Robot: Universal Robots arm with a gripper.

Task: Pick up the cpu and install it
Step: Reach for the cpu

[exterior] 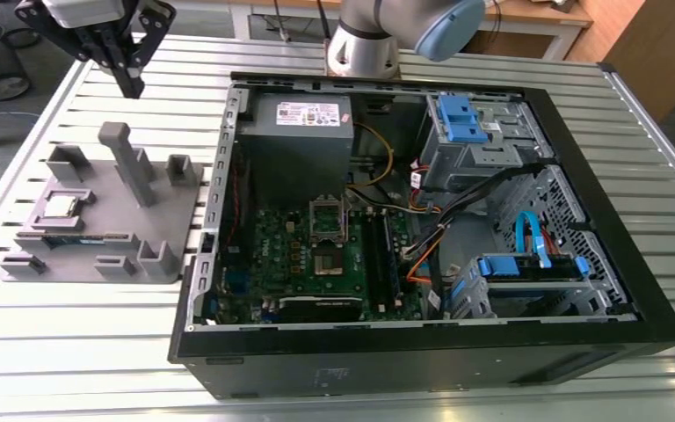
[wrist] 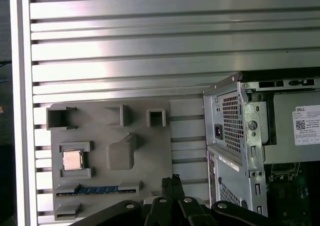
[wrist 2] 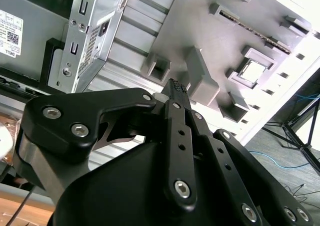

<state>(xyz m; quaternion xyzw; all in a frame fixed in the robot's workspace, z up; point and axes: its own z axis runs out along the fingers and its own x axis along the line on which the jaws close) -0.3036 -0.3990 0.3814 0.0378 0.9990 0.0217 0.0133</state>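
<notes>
The cpu [wrist: 73,160] in the grey tray [exterior: 109,215], gripper [exterior: 130,88] overhead.
The cpu lies flat in a square recess on the tray's side away from the open computer case [exterior: 431,360], which stands just beside the tray on the slatted desk [exterior: 80,352]. The gripper hangs above the tray, nearer its case-side edge, jaws together and holding nothing.

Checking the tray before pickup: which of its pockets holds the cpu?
The square pocket beside the memory stick: the cpu lies in it, silvery; the tray's other square pockets show only grey.
</notes>
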